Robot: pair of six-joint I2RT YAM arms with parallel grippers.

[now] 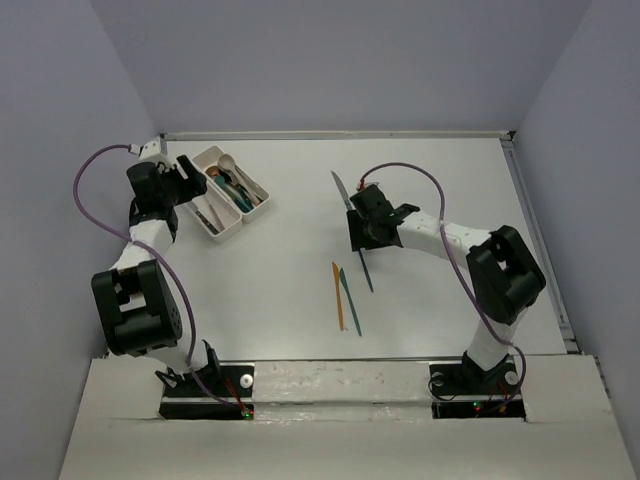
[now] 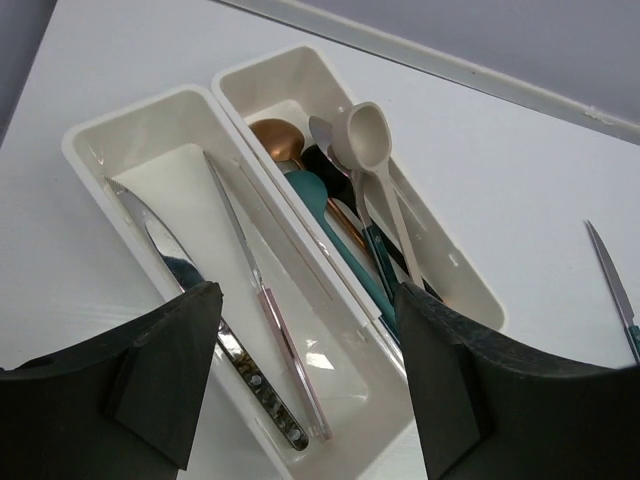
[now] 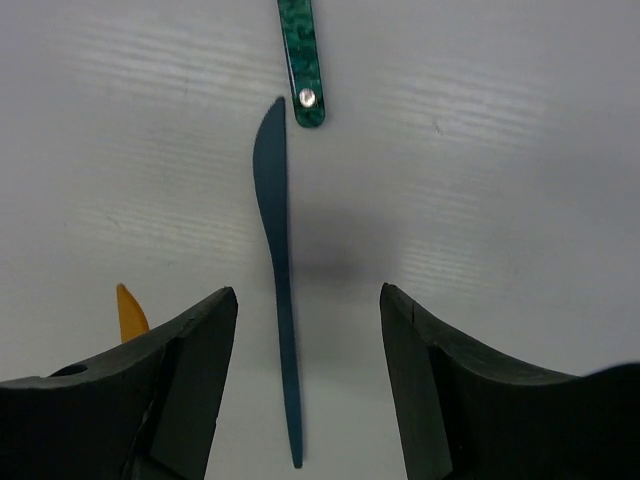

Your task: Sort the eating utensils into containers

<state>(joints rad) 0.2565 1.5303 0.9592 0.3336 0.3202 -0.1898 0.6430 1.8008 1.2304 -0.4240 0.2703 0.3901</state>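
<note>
The left arm (image 1: 138, 300) stands up from its base at the near edge of the table (image 1: 290, 200). It bends and goes toward the far left corner. The left gripper (image 2: 305, 295) points mostly sideways there. Its two black fingers (image 2: 160, 370) are wide apart, with nothing squeezed between them. The right arm (image 1: 505, 275) bends at its elbow and stretches left, toward the middle of the table. The right gripper (image 3: 307, 293) hangs low over the table. Its fingers are apart too and hold nothing.

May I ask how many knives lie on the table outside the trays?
4: a green-handled knife farthest out, partly under the right gripper; a dark blue knife just nearer; an orange knife and a teal knife left of it. None seems hidden.
</note>
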